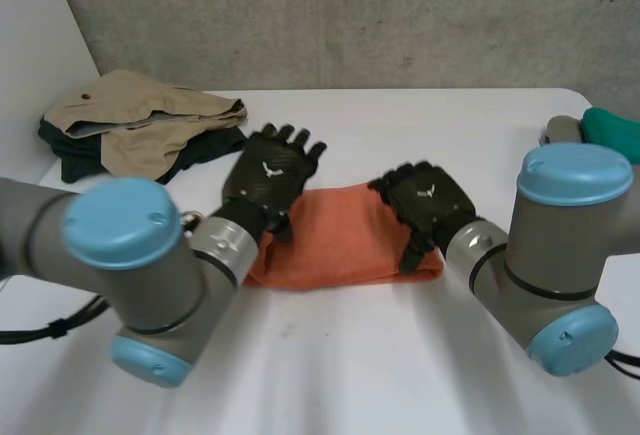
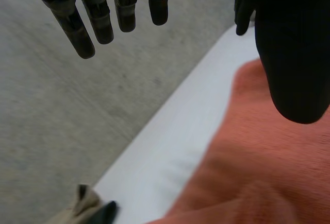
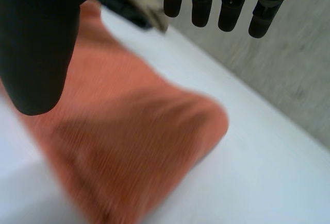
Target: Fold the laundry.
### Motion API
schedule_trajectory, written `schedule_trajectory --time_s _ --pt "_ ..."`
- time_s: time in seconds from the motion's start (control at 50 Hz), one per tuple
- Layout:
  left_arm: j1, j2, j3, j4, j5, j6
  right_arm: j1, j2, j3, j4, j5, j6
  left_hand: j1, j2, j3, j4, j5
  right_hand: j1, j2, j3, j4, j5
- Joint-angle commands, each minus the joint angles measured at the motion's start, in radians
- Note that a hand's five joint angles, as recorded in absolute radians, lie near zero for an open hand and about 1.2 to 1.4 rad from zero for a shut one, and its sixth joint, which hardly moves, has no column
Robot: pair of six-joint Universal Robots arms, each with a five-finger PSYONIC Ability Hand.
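A folded orange cloth [image 1: 335, 237] lies on the white table [image 1: 420, 135] between my two hands. My left hand [image 1: 268, 177] hovers over the cloth's left end, fingers straight and spread, holding nothing. Its wrist view has the fingers [image 2: 98, 20] and thumb [image 2: 291, 54] apart above the orange cloth [image 2: 258, 167]. Over the cloth's right end is my right hand [image 1: 425, 200], also open. In its own wrist view the fingers [image 3: 232, 2] and thumb [image 3: 38, 44] stand wide above the orange cloth [image 3: 129, 141], clear of it.
A pile of tan and dark green clothes [image 1: 135, 120] sits at the table's far left, close behind my left hand. A teal object [image 1: 612, 130] and a grey one [image 1: 562, 129] lie at the far right edge. A grey wall runs behind the table.
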Motion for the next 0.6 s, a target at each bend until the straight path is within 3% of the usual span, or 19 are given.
schedule_trajectory --time_s 0.02,0.1,0.12,0.18,0.26,0.34,0.5,0.6 --pt "-0.017 -0.163 0.123 -0.013 -0.126 0.008 -0.009 0.078 0.014 0.001 0.005 -0.025 -0.007 -0.028 -0.035 -0.024 -0.042 0.119 0.121 0.123 0.119 0.111" --pt "0.008 -0.218 0.169 -0.05 -0.225 0.023 -0.014 0.114 0.013 -0.014 0.018 -0.048 0.016 -0.005 -0.012 -0.001 -0.019 0.52 0.523 0.525 0.521 0.512" --pt "0.016 -0.224 0.172 -0.062 -0.24 0.03 -0.024 0.121 0.017 -0.025 0.031 -0.063 0.016 -0.005 -0.011 -0.001 -0.019 0.783 0.786 0.788 0.783 0.775" --pt "0.06 -0.238 0.179 -0.112 -0.303 0.066 -0.038 0.121 0.034 -0.056 0.064 -0.112 0.025 0.004 -0.003 0.008 -0.01 1.179 1.182 1.184 1.18 1.171" --pt "0.115 -0.214 0.156 -0.132 -0.364 0.102 -0.063 0.105 0.089 -0.137 0.119 -0.207 0.025 0.004 -0.003 0.008 -0.01 1.181 1.184 1.185 1.181 1.173" --pt "0.17 -0.136 0.094 -0.136 -0.361 0.111 -0.089 0.051 0.164 -0.191 0.14 -0.317 0.019 -0.002 -0.008 0.002 -0.016 1.181 1.184 1.185 1.181 1.173" --pt "0.18 0.027 -0.062 -0.136 -0.3 0.122 -0.11 -0.024 0.244 -0.189 0.152 -0.459 -0.004 -0.025 -0.032 -0.021 -0.039 1.181 1.184 1.185 1.181 1.173" --pt "0.183 0.165 -0.134 -0.129 -0.214 0.119 -0.097 -0.069 0.225 -0.194 0.176 -0.532 -0.004 -0.025 -0.032 -0.021 -0.039 1.181 1.184 1.185 1.181 1.173"
